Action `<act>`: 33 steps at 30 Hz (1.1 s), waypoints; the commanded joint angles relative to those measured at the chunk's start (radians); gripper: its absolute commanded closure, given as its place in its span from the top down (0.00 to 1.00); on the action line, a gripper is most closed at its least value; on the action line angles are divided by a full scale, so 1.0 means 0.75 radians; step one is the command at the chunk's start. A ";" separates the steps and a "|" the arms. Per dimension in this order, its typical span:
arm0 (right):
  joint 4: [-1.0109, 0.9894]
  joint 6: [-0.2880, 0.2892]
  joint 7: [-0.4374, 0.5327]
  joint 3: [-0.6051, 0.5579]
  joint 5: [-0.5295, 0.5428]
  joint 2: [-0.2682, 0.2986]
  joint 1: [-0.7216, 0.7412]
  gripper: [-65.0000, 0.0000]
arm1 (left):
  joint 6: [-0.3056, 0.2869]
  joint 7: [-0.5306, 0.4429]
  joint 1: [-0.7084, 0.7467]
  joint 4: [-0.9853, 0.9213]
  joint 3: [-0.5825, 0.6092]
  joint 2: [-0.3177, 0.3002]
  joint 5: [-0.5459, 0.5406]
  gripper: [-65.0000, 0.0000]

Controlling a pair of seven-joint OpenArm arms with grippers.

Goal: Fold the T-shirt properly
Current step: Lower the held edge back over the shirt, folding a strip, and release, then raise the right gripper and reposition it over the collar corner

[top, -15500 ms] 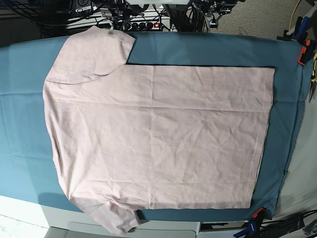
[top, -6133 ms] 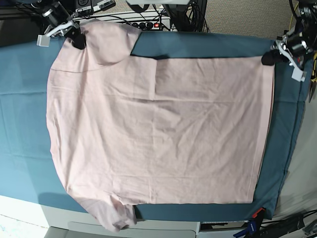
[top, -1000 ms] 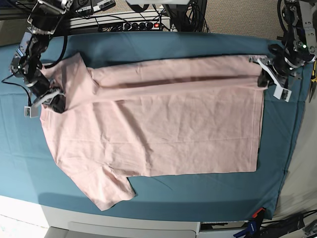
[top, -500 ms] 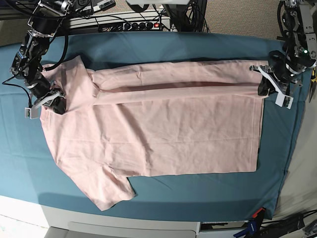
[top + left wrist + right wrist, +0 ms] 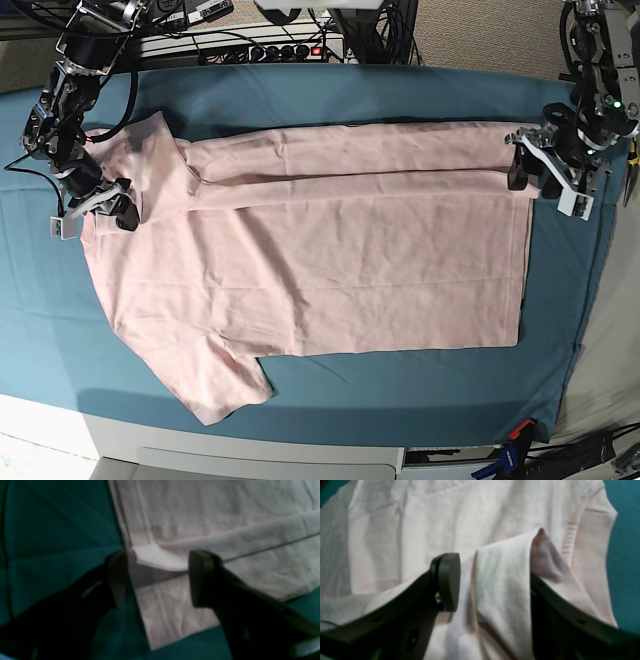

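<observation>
The pale pink T-shirt point(image 5: 320, 260) lies on the teal table cloth point(image 5: 400, 390) with its far long edge folded over toward the middle. No lettering shows. One sleeve point(image 5: 225, 385) sticks out at the front left. My left gripper point(image 5: 522, 170) is at the hem's far corner on the right. In the left wrist view it point(image 5: 157, 580) is open, and the folded corner point(image 5: 160, 560) lies loose between its fingers. My right gripper point(image 5: 120, 212) is at the shoulder on the left. In the right wrist view it point(image 5: 492, 587) is open, with a raised fold of cloth point(image 5: 505, 575) between the fingers that drapes over one.
Cables and a power strip point(image 5: 290, 48) run behind the table's far edge. Clamps point(image 5: 515, 435) hold the table cloth at the front right corner. The table's white front edge point(image 5: 60, 425) is at the bottom left.
The folded-over band has settled flat onto the shirt. The left gripper has drawn slightly off the hem corner. The right gripper has opened.
</observation>
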 commanded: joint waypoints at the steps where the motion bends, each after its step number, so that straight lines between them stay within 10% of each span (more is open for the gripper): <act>1: 0.018 0.002 0.005 0.011 0.057 0.030 0.021 0.42 | 0.001 -0.027 -0.006 0.018 -0.010 -0.022 0.004 0.59; 10: 0.022 0.002 -0.437 0.156 0.523 0.030 -0.050 0.42 | -0.001 0.035 0.044 0.018 -0.012 -0.056 0.022 0.59; 19: 0.022 0.002 -0.475 0.478 0.695 0.039 -0.281 0.42 | -0.001 0.042 0.105 0.018 -0.011 -0.126 0.019 0.59; 33: 0.022 0.002 -0.553 0.500 0.876 0.040 -0.399 0.42 | -0.001 0.042 0.105 0.018 -0.011 -0.126 0.007 0.59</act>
